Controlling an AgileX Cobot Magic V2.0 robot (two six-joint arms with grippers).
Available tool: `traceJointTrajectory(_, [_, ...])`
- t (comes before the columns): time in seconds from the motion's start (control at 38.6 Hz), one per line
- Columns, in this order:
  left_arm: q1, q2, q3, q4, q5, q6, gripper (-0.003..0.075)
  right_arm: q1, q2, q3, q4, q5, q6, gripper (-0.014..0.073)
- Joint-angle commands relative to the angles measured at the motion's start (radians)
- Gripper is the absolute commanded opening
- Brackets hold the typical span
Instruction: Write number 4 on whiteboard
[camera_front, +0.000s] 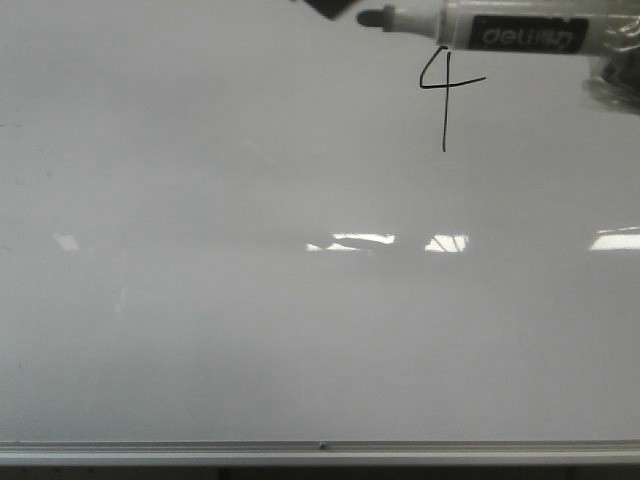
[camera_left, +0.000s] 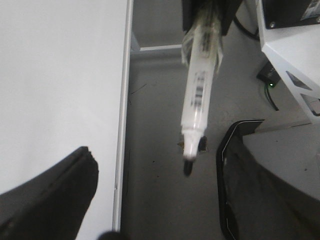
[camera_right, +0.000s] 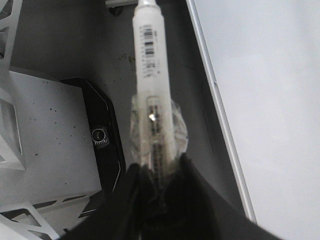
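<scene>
While the whiteboard's (camera_front: 250, 330) silver edge runs along the near side, its glossy surface spreads back to the number 4 (camera_front: 446, 95) right of centre, stem upright. Just beyond, the marker (camera_front: 480, 30) lies level, tip leftward, pinched by the right gripper (camera_right: 160, 195). The left gripper (camera_left: 150, 200) stands spread.

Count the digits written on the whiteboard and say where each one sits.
1. A single number 4 is drawn in thin black line near the top of the whiteboard, right of centre, just below the marker that the right gripper holds. No other writing shows in the front view.
</scene>
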Motion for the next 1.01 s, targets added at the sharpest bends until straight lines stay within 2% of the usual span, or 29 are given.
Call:
traceJointTrajectory(0.0, [-0.053, 0.032, -0.077, -0.023, -0.022, 0.000, 0.0514, -0.001, -0.013, -0.025, 0.035, -0.028, -0.011, -0.0049])
traceJointTrajectory(0.21, [-0.100, 0.114, -0.124, -0.030, -0.018, 0.000, 0.0512, -0.001, -0.013, -0.025, 0.035, -0.026, -0.011, -0.0049])
traceJointTrajectory(0.26, [-0.100, 0.121, -0.124, -0.031, -0.017, 0.000, 0.0492, -0.001, -0.013, -0.025, 0.035, -0.026, -0.011, -0.0049])
traceJointTrajectory(0.31, [-0.100, 0.123, -0.124, -0.031, -0.015, 0.000, 0.0433, -0.001, -0.013, -0.025, 0.035, -0.026, -0.011, -0.0049])
traceJointTrajectory(0.47, [-0.100, 0.123, -0.124, -0.031, -0.005, 0.000, 0.0139, -0.001, -0.013, -0.025, 0.035, -0.028, -0.011, -0.0047])
traceJointTrajectory(0.57, [-0.100, 0.123, -0.124, -0.038, -0.007, 0.000, -0.0010, -0.001, -0.013, -0.025, 0.035, -0.030, -0.011, -0.0046])
traceJointTrajectory(0.65, [-0.100, 0.123, -0.124, -0.038, -0.011, 0.000, -0.0020, -0.001, -0.013, -0.025, 0.035, -0.030, -0.011, -0.0015])
traceJointTrajectory(0.72, [-0.100, 0.123, -0.124, -0.038, -0.011, -0.004, -0.0020, -0.001, -0.013, -0.025, 0.035, -0.029, -0.011, 0.0092])
traceJointTrajectory(0.88, [-0.085, 0.123, -0.126, -0.034, -0.021, -0.030, -0.0020, -0.002, -0.013, -0.025, 0.035, -0.034, 0.002, 0.0395])
traceJointTrajectory(0.98, [-0.066, 0.121, -0.127, 0.041, -0.023, -0.135, -0.0020, -0.025, -0.023, -0.029, 0.021, -0.032, 0.055, 0.0514])
